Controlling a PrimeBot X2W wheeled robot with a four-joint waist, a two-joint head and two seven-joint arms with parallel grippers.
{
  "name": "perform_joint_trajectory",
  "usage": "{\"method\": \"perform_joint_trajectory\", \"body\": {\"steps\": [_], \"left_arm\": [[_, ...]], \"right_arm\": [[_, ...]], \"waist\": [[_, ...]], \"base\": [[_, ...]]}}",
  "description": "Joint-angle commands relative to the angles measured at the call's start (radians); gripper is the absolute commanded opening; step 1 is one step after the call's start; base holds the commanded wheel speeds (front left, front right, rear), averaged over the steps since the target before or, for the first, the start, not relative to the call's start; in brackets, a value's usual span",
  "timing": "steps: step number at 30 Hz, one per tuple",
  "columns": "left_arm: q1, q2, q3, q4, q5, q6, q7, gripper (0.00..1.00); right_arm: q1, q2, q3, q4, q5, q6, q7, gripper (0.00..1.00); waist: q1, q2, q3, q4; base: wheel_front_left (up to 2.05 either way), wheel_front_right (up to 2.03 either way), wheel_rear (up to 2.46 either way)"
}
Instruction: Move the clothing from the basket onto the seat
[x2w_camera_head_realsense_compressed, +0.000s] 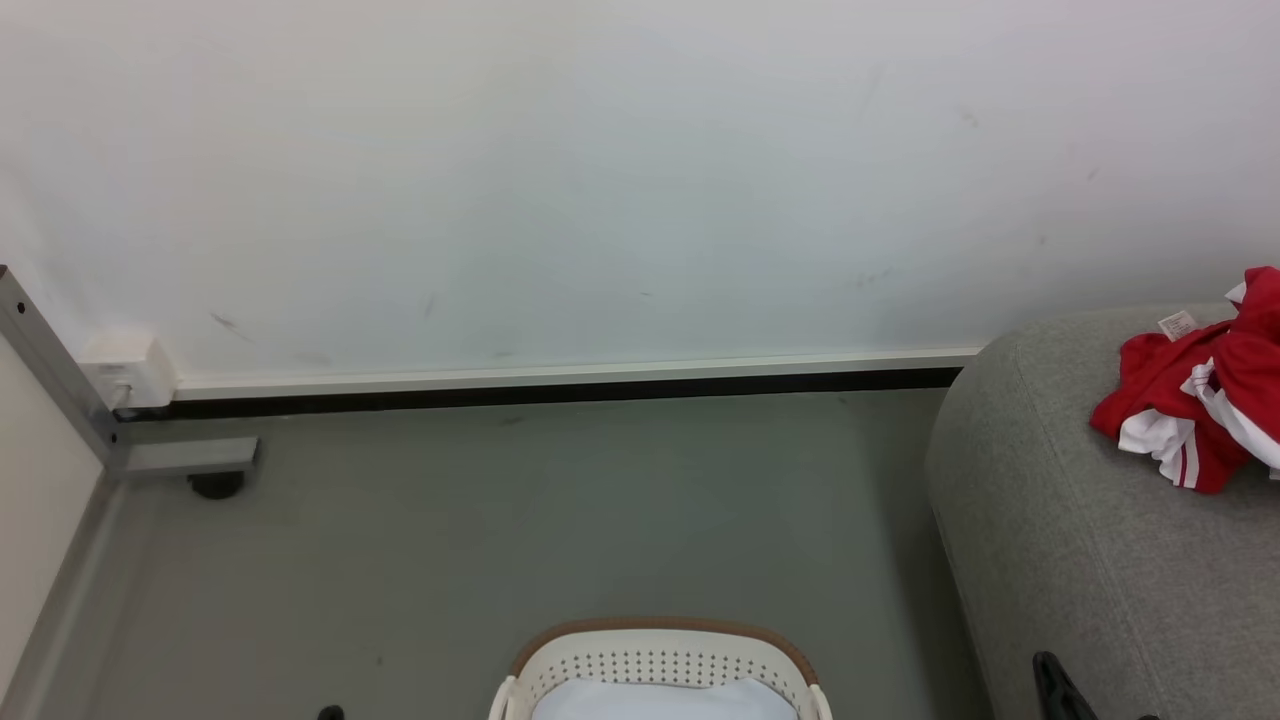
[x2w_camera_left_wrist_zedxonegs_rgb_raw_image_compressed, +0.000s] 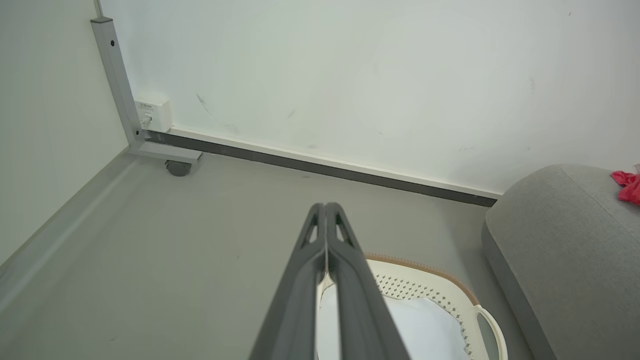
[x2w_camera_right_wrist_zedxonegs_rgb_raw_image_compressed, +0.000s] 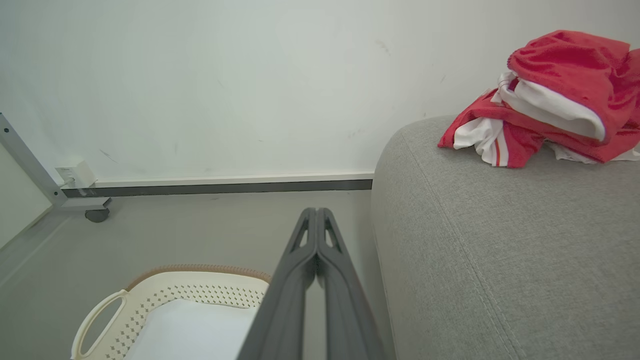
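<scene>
Red clothing (x2w_camera_head_realsense_compressed: 1195, 395) with white trim lies bunched on top of the grey seat (x2w_camera_head_realsense_compressed: 1060, 520) at the right; it also shows as clothing (x2w_camera_right_wrist_zedxonegs_rgb_raw_image_compressed: 555, 100) on the seat (x2w_camera_right_wrist_zedxonegs_rgb_raw_image_compressed: 500, 250) and as a red scrap of clothing (x2w_camera_left_wrist_zedxonegs_rgb_raw_image_compressed: 627, 184) on the seat (x2w_camera_left_wrist_zedxonegs_rgb_raw_image_compressed: 565, 240). The cream basket (x2w_camera_head_realsense_compressed: 660, 665) stands on the floor at bottom centre, with a white pad inside. My left gripper (x2w_camera_left_wrist_zedxonegs_rgb_raw_image_compressed: 326, 206) is shut on nothing, to the left of the basket (x2w_camera_left_wrist_zedxonegs_rgb_raw_image_compressed: 450, 295). My right gripper (x2w_camera_right_wrist_zedxonegs_rgb_raw_image_compressed: 316, 211) is shut on nothing, between the basket (x2w_camera_right_wrist_zedxonegs_rgb_raw_image_compressed: 190, 287) and the seat. A dark tip of the right gripper (x2w_camera_head_realsense_compressed: 1050, 675) shows by the seat's front.
A white wall with a dark baseboard (x2w_camera_head_realsense_compressed: 560, 390) runs behind the grey floor. A grey metal frame on a caster (x2w_camera_head_realsense_compressed: 215, 485) and a white socket box (x2w_camera_head_realsense_compressed: 125, 370) sit at the far left corner.
</scene>
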Motion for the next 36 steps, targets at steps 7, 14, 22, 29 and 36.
{"method": "perform_joint_trajectory", "body": {"steps": [7, 14, 22, 29, 36], "left_arm": [[-0.045, 0.006, 0.012, -0.013, -0.173, -0.003, 0.043, 0.00], [-0.064, 0.007, 0.014, -0.017, -0.296, -0.005, 0.072, 0.00], [-0.084, 0.008, 0.017, -0.018, -0.409, -0.007, 0.101, 0.00], [-0.103, 0.009, 0.021, -0.018, -0.514, -0.009, 0.128, 0.00], [-0.121, 0.010, 0.024, -0.018, -0.612, -0.011, 0.153, 0.00]], "right_arm": [[-0.032, -0.006, -0.020, -0.032, 0.177, 0.000, 0.043, 0.00], [-0.042, -0.007, -0.031, -0.045, 0.303, 0.000, 0.075, 0.00], [-0.052, -0.008, -0.042, -0.057, 0.419, 0.000, 0.104, 0.00], [-0.061, -0.009, -0.052, -0.068, 0.527, -0.001, 0.132, 0.00], [-0.071, -0.010, -0.062, -0.078, 0.626, -0.001, 0.158, 0.00]], "waist": [[0.0000, -0.0001, 0.004, 0.007], [0.0000, -0.0001, 0.007, 0.013], [0.0000, -0.0001, 0.010, 0.019], [0.0000, -0.0001, 0.013, 0.025], [0.0000, -0.0001, 0.017, 0.031]], "base": [[0.00, 0.00, 0.00], [0.00, 0.00, 0.00], [0.00, 0.00, 0.00], [0.00, 0.00, 0.00], [0.00, 0.00, 0.00]]}}
